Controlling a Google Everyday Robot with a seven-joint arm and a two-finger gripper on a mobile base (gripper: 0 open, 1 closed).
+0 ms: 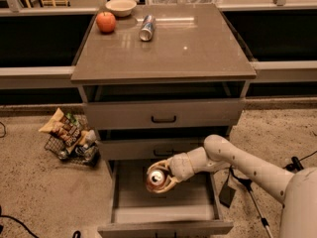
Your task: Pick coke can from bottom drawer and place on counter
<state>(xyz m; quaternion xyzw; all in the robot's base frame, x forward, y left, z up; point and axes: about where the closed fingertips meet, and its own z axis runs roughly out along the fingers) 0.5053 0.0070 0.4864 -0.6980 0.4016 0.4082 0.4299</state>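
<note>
Down low, the pincer point(158, 181) is clamped around the coke can point(155, 177), holding it tilted with its silver top facing the camera, over the floor of the pulled-out bottom drawer point(163, 214). Up on the table point(198, 53), at the back left, sit an apple point(106, 22), a bowl point(121, 6) and a silver-blue can point(147, 28) lying on its side.

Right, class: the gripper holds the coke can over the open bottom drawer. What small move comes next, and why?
Probably lift the coke can higher first. The gripper is shut on it above the bottom drawer, below the upper drawer fronts, and the counter lies well above.
</note>
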